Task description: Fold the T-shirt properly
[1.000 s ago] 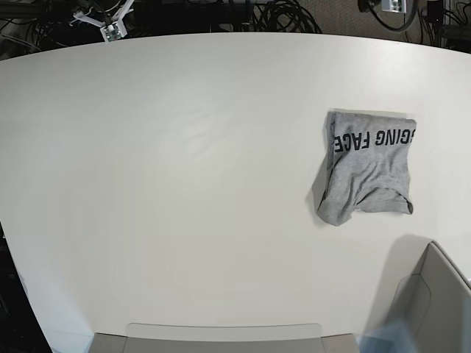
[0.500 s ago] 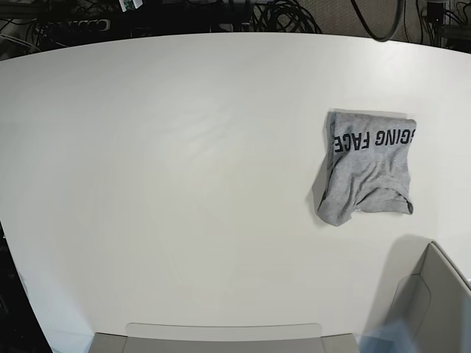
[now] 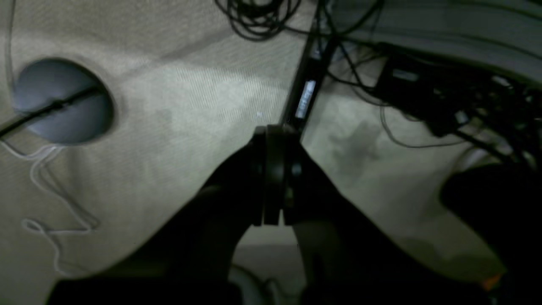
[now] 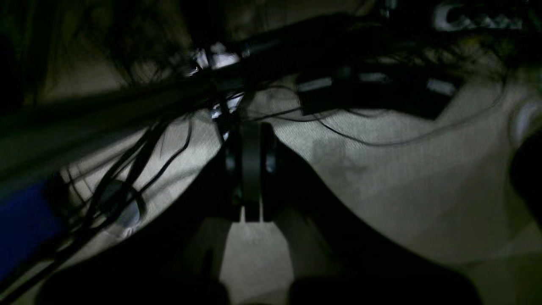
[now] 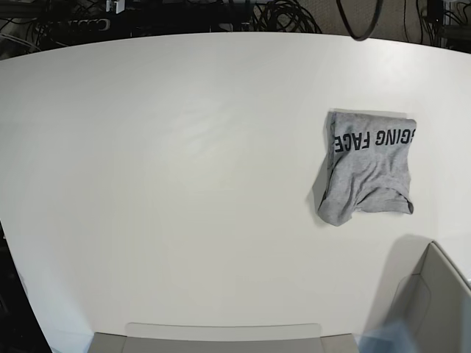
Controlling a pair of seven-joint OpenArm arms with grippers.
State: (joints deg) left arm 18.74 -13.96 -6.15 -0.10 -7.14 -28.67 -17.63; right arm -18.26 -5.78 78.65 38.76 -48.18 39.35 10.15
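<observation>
The heather-grey T-shirt [image 5: 368,165] lies folded into a small packet on the right side of the white table [image 5: 184,184], with dark lettering along its far edge and a rumpled near edge. Neither gripper is near it. My left gripper [image 3: 274,140] is shut and empty, held over a carpeted floor with cables. My right gripper [image 4: 250,131] is shut and empty, also over floor and cables. Neither gripper can be made out in the base view.
A cardboard box [image 5: 434,309] stands at the front right corner. A grey panel [image 5: 221,338] runs along the front edge. Black cables [image 5: 280,15] lie behind the table. A round grey floor plate [image 3: 59,101] shows in the left wrist view.
The white arm part at the back left has slid out of the base view, and the cable loop at the top right has shifted left. The T-shirt has not moved.
</observation>
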